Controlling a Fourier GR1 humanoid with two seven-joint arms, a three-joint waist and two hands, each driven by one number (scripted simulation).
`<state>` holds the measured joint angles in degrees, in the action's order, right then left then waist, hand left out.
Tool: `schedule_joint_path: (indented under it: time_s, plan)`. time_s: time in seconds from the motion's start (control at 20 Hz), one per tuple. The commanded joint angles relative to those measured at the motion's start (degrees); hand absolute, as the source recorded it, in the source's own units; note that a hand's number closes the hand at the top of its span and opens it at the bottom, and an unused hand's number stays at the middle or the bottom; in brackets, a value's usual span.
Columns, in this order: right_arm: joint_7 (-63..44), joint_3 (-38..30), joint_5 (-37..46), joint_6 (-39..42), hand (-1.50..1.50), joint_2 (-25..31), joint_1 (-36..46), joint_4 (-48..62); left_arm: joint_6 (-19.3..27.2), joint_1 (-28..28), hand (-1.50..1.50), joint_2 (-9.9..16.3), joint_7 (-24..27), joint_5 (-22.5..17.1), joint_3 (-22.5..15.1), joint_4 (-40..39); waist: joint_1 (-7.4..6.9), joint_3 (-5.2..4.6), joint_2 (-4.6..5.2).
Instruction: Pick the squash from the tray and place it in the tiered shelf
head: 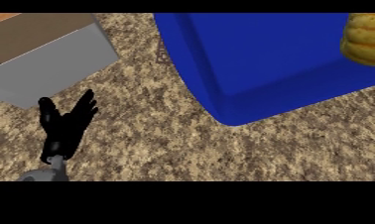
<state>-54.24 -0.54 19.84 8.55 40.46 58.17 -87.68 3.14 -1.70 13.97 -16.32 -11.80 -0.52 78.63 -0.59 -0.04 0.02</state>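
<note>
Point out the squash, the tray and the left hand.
squash (360,39): head view, on its ribbed yellow side at the right edge.
tray (271,64): head view, on its bare blue floor.
left hand (64,131): head view, on the black palm, fingers straight.

1. Kitchen setting is indicated: speckled brown stone-look counter (183,143) is seen.
2. Food is laid out: yellow squash (360,38) in a blue tray (242,69).
3. Grey shelf unit (51,52) is set on the counter.
</note>
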Motion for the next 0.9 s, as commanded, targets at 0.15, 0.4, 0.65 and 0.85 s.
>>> schedule_joint_path:
  time_s: [0.15, 0.4, 0.65, 0.85]
  plan:
    - [10.8, -1.0, 0.7, 3.8, 1.50, -0.3, 2.4, 12.4, 0.2, 1.4, 0.00, -2.0, 1.9, 1.6, -0.8, -1.0, -0.16, 0.02, 0.11]
    - [19.0, 0.6, 6.3, 1.6, 1.50, -1.2, 5.3, 23.5, 0.4, -5.0, 0.00, -1.7, -0.5, 1.8, 0.4, -3.7, -0.44, 0.01, 0.35]
    - [26.4, -1.8, 8.2, -1.1, 1.50, -1.6, 2.6, 29.1, 0.3, 0.0, 0.00, -1.1, 0.3, 2.7, 0.8, -0.3, -0.33, 0.04, 0.16]
    - [29.8, -1.6, 11.9, -4.0, 1.50, -2.9, 7.3, 37.4, -1.6, -0.8, 0.00, -0.4, -0.4, 1.6, 1.9, -0.5, -0.55, 0.03, 0.21]
